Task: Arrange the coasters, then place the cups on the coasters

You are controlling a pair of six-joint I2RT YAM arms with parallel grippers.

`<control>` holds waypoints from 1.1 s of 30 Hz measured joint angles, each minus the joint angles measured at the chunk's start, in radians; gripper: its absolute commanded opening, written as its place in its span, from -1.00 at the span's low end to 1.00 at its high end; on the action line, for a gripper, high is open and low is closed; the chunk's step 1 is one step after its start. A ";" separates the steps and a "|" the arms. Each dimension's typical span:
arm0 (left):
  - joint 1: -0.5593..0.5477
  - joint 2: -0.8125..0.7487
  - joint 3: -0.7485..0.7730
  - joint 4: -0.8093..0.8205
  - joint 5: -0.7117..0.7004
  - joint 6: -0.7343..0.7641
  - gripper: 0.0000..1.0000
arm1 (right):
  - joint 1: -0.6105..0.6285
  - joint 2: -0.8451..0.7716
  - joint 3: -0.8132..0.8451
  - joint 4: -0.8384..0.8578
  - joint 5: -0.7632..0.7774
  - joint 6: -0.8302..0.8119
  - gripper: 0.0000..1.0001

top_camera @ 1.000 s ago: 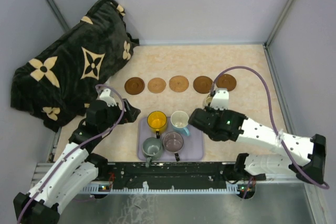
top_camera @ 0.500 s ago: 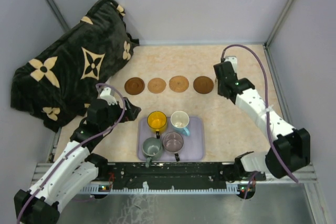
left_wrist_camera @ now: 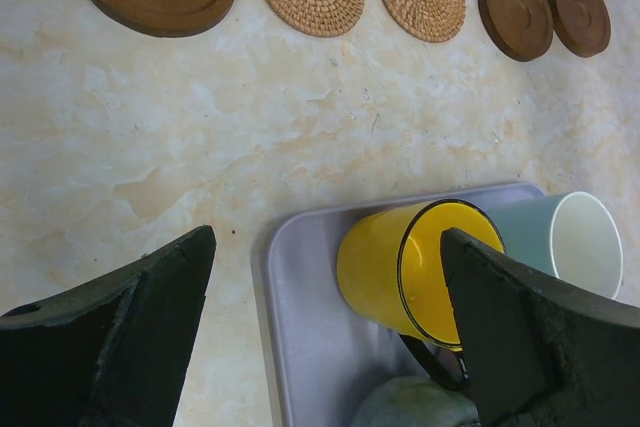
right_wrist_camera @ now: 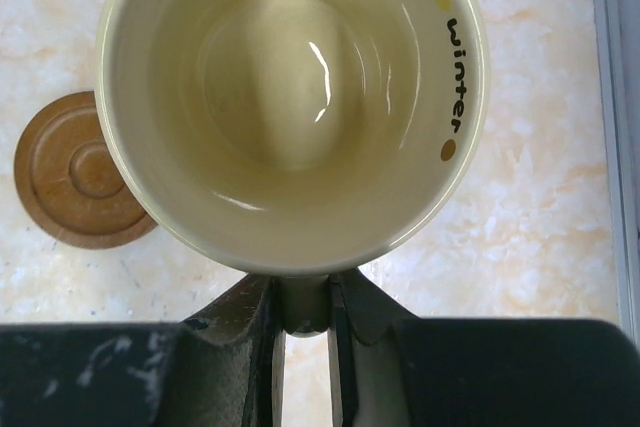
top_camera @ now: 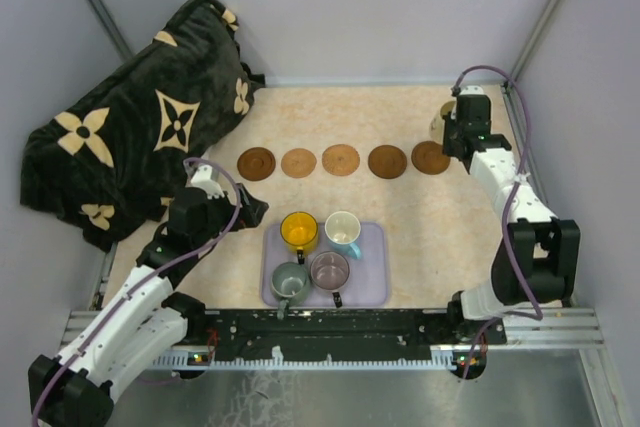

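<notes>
Five round coasters lie in a row across the table: [top_camera: 257, 163], [top_camera: 298, 162], [top_camera: 340, 159], [top_camera: 387, 161], [top_camera: 430, 157]. A lavender tray [top_camera: 372, 285] holds the yellow cup [top_camera: 299, 232], the light blue cup [top_camera: 343, 230], the grey-green cup [top_camera: 290, 279] and the mauve cup [top_camera: 329, 270]. My right gripper [right_wrist_camera: 303, 312] is shut on the handle of the cream cup [right_wrist_camera: 290, 97], held upright at the back right just past the rightmost coaster [right_wrist_camera: 80, 172]. My left gripper [left_wrist_camera: 328, 247] hangs open just off the tray's back left corner beside the yellow cup [left_wrist_camera: 400, 267].
A dark plush blanket [top_camera: 140, 117] with tan flower shapes fills the back left corner. Grey walls close in the table, and the right wall's foot [right_wrist_camera: 622, 97] runs close to the cream cup. Bare tabletop lies between the coaster row and the tray.
My right arm has swung from beside the tray to the back right, carrying the cream cup across the rightmost coaster to a spot beyond it. The left arm has stayed put.
</notes>
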 measured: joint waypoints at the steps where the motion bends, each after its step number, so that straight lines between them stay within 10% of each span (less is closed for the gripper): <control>1: 0.000 0.003 -0.001 0.004 -0.002 0.000 1.00 | -0.011 0.016 0.000 0.016 -0.007 -0.005 -1.00; 33: 0.000 0.058 -0.033 0.069 -0.008 -0.001 1.00 | -0.005 0.218 0.000 0.042 -0.013 -0.049 -1.00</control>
